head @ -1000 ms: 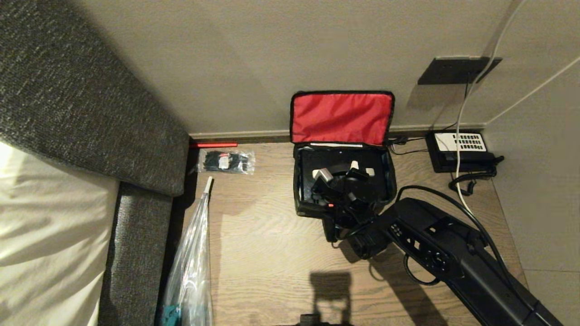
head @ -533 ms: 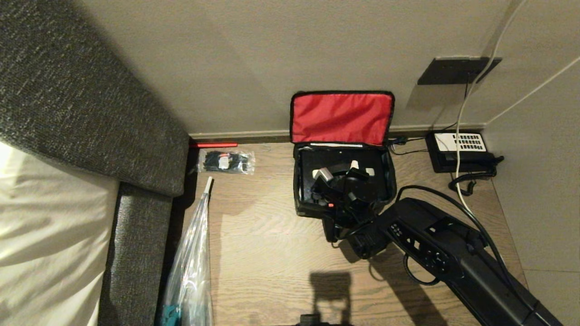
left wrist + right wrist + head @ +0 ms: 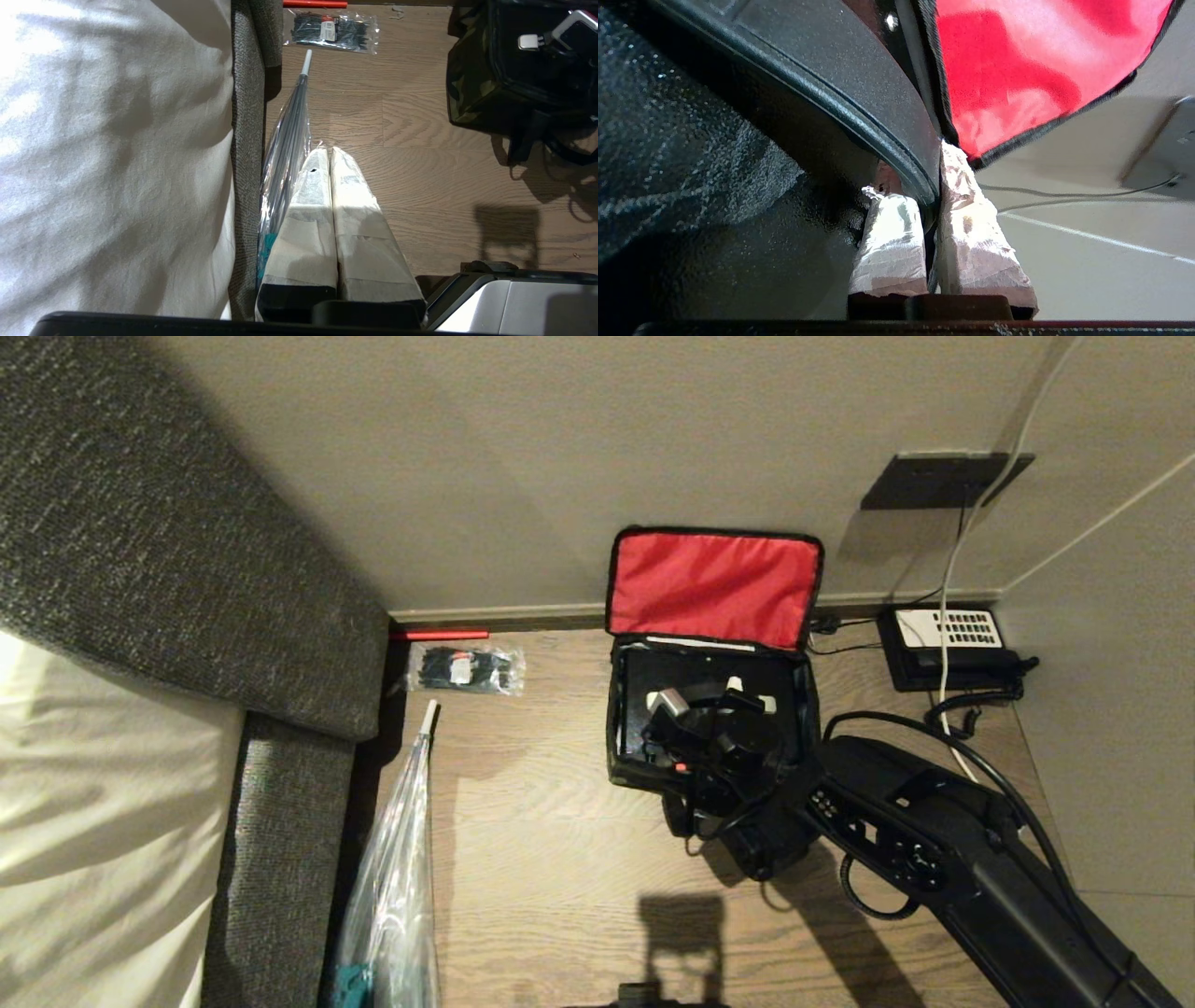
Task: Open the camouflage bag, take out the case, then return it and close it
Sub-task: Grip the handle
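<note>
Taped right hand (image 3: pixel 931 186) pinching case (image 3: pixel 822 84) rim, wrist view only, bag (image 3: pixel 621 747) open

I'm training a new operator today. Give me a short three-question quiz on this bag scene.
1. True or false: the bag lid is zipped shut.
2. The right gripper is shut on: A) the case rim, B) the phone, C) nothing.
3. Where is the left gripper?

Key
1. False: the red-lined lid stands open against the wall.
2. A: both fingers pinch the black rim.
3. Parked away from the bag, shut, over the floor beside the clear plastic bag.
</note>
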You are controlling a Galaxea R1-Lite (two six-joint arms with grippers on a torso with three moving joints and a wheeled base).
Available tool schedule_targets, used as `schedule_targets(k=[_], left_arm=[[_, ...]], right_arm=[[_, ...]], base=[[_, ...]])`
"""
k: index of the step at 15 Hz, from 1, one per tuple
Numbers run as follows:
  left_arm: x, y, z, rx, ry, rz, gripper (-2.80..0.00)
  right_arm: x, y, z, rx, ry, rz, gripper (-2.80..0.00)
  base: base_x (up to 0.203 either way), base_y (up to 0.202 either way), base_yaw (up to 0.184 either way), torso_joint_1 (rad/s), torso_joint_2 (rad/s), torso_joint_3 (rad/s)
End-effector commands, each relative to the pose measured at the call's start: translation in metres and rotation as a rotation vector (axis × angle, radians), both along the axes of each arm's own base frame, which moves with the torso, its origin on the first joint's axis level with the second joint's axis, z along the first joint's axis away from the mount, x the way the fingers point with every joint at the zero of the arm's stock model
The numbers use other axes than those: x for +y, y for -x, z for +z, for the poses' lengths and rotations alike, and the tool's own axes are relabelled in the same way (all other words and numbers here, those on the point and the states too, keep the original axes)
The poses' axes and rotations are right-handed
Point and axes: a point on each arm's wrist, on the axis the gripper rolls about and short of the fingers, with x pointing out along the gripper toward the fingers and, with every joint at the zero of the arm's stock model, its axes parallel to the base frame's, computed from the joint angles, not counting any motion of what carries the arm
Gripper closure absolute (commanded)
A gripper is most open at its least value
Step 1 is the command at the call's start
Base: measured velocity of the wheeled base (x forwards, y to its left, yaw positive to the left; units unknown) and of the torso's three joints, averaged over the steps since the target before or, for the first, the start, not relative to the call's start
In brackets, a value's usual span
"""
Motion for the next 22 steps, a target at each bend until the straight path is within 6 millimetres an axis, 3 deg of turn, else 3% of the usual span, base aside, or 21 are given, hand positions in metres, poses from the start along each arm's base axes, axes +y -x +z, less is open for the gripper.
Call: schedule_targets(k=[1, 4, 7, 13, 14, 15, 22], left_arm=[[0.000, 0.000, 0.000, -0.002, 0.000, 0.001, 0.00], [0.000, 0.000, 0.000, -0.002, 0.000, 0.001, 0.00], [0.000, 0.000, 0.000, -0.002, 0.000, 0.001, 0.00], [0.000, 0.000, 0.000, -0.002, 0.000, 0.000, 0.00], [0.000, 0.000, 0.000, -0.002, 0.000, 0.001, 0.00], [0.000, 0.000, 0.000, -0.002, 0.000, 0.001, 0.00], [0.000, 0.000, 0.000, -0.002, 0.000, 0.001, 0.00]], right_arm=[[0.005, 0.011, 0.018, -0.010, -0.004, 0.018, 0.00], [0.008, 0.022, 0.010, 0.031, -0.002, 0.038, 0.00], [0.008, 0.022, 0.009, 0.034, -0.001, 0.040, 0.00], [0.008, 0.023, -0.012, 0.073, 0.011, 0.044, 0.00], [0.008, 0.024, -0.015, 0.081, 0.015, 0.044, -2.04], [0.008, 0.024, -0.017, 0.085, 0.013, 0.045, -2.80], [0.007, 0.024, -0.023, 0.100, 0.029, 0.043, -2.80]], base=[[0.000, 0.000, 0.000, 0.000, 0.00, 0.000], [0.000, 0.000, 0.000, 0.000, 0.00, 0.000], [0.000, 0.000, 0.000, 0.000, 0.00, 0.000], [0.000, 0.000, 0.000, 0.000, 0.00, 0.000], [0.000, 0.000, 0.000, 0.000, 0.00, 0.000], [0.000, 0.000, 0.000, 0.000, 0.00, 0.000], [0.000, 0.000, 0.000, 0.000, 0.00, 0.000]])
